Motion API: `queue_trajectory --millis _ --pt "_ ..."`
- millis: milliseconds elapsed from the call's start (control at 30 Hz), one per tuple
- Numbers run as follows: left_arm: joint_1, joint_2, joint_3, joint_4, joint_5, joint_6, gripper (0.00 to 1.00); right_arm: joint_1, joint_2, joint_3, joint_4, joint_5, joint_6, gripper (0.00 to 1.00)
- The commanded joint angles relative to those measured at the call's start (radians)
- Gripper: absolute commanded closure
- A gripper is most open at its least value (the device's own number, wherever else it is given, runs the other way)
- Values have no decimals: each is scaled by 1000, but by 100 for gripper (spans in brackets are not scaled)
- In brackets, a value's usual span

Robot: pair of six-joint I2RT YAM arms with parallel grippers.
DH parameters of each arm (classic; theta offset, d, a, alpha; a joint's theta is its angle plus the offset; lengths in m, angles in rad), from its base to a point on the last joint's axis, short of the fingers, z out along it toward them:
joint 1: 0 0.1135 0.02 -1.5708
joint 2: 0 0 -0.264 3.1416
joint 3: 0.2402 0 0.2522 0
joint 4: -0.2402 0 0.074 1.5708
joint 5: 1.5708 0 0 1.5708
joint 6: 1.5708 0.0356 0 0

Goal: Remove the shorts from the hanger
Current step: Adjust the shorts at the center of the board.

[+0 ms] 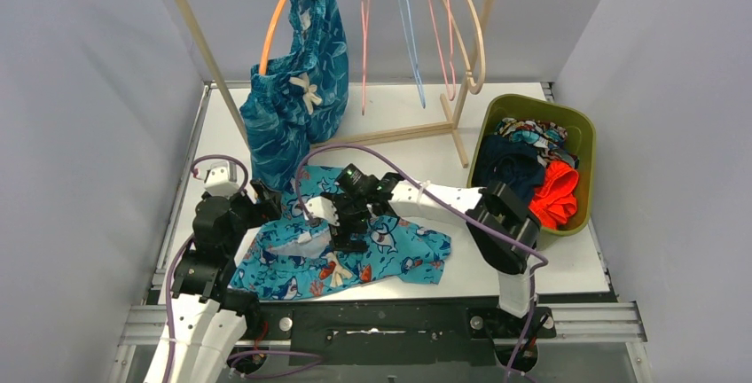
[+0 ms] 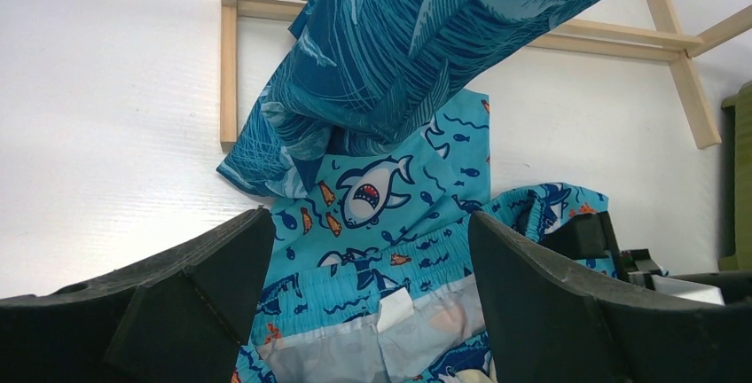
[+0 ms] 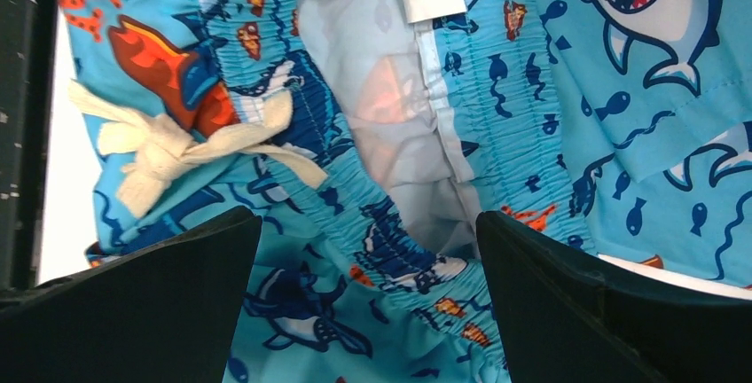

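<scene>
Turquoise shark-print fabric shorts (image 1: 355,254) are lying free, left gripper (image 2: 372,241) and right gripper (image 3: 368,232) hovering open-fingered, empty; 1 teal leaf-print pair (image 1: 297,99) is hanging on its orange hanger (image 1: 270,33).

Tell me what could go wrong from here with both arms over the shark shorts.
The hem of the hanging leaf-print shorts reaches down to the shark-print shorts beside the open left fingers, so a pinch may catch both fabrics and tug the orange hanger. The open right fingers hover close over the same shorts; the arms could bump.
</scene>
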Motion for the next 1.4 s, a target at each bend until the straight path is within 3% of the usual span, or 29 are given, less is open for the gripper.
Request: queue_trajectory --millis 0,200,367,533,567,833,900,1067,1367 --pt "8 3 19 35 19 -1 19 -28 20 59 -4 -9 -109 2" --pt "10 0 22 30 17 0 19 -54 60 99 57 -12 -120 2" --pt "12 -3 22 28 15 -2 19 -50 174 141 45 -71 -16 2" --pt "13 -3 20 28 12 -5 19 -1 162 -8 187 -114 107 2" --pt "13 -2 20 30 14 -4 19 5 157 -48 230 -100 134 7" --pt "18 -6 20 30 13 -2 19 4 105 -85 245 17 243 82" --pt "18 -6 20 30 14 -2 19 4 58 -119 278 39 268 94" --pt "20 -5 22 30 15 -2 19 9 -151 -217 377 150 373 99" --pt "20 -16 22 30 13 0 19 17 -702 -522 702 473 553 99"
